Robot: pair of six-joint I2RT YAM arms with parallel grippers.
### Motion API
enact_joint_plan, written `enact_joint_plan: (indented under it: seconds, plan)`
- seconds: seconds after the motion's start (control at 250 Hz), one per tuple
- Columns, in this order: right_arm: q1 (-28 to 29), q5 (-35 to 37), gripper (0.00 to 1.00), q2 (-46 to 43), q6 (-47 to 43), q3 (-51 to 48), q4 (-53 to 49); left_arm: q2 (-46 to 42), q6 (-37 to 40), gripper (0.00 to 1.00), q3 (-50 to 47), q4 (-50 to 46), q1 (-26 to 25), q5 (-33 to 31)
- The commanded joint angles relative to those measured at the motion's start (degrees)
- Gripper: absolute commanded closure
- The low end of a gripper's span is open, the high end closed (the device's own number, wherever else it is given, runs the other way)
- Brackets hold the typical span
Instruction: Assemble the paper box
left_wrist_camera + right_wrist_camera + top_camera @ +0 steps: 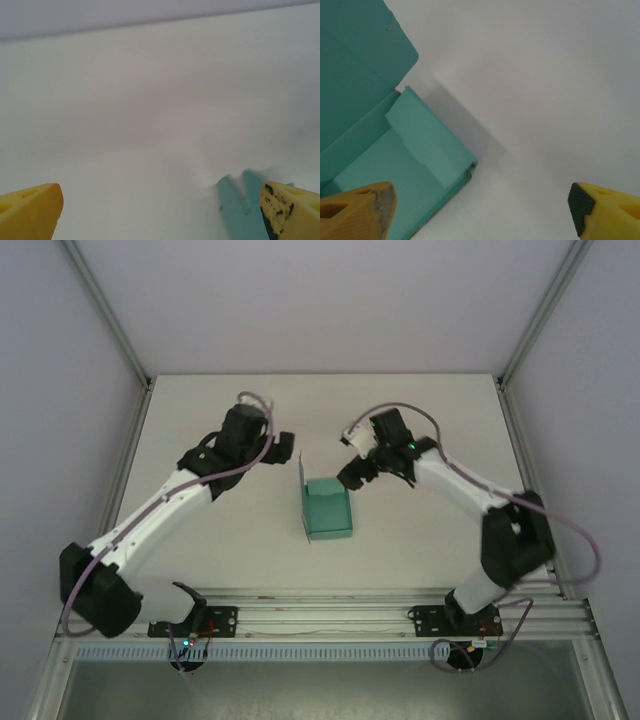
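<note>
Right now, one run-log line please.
teal-green card box: open, flap raised | left gripper: open, beside flap | right gripper: open, at box rim

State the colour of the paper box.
The box is teal-green, clearest in the right wrist view.

Teal paper box [328, 512] mid-table [230, 540], open-topped, walls folded up, lid flap upright along left side.
</note>
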Motion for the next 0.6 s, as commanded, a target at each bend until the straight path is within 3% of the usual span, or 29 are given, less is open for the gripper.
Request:
enact_joint_plan:
  seconds: [0.0, 0.168, 0.452, 0.596]
  plan:
    - [-0.1, -6.6, 0.16, 9.7, -19.7, 11.5, -18.8, -3.5, -9.1, 0.00, -9.5, 3.3, 2.3, 3.3]
    - [0.3, -9.8, 0.23, 20.8, -27.4, 22.9, -28.6, -9.1, -12.3, 0.00, -18.6, 3.9, 4.4, 3.5]
    - [2.0, -9.8, 0.29, 30.1, -26.4, 31.1, -28.9, -12.7, -14.1, 0.00, -24.7, 7.3, 5.4, 5.9]
    - [3.4, -8.4, 0.41, 33.0, -25.6, 34.2, -29.4, -12.2, -14.1, 0.00, -25.3, 7.9, 5.4, 6.9]
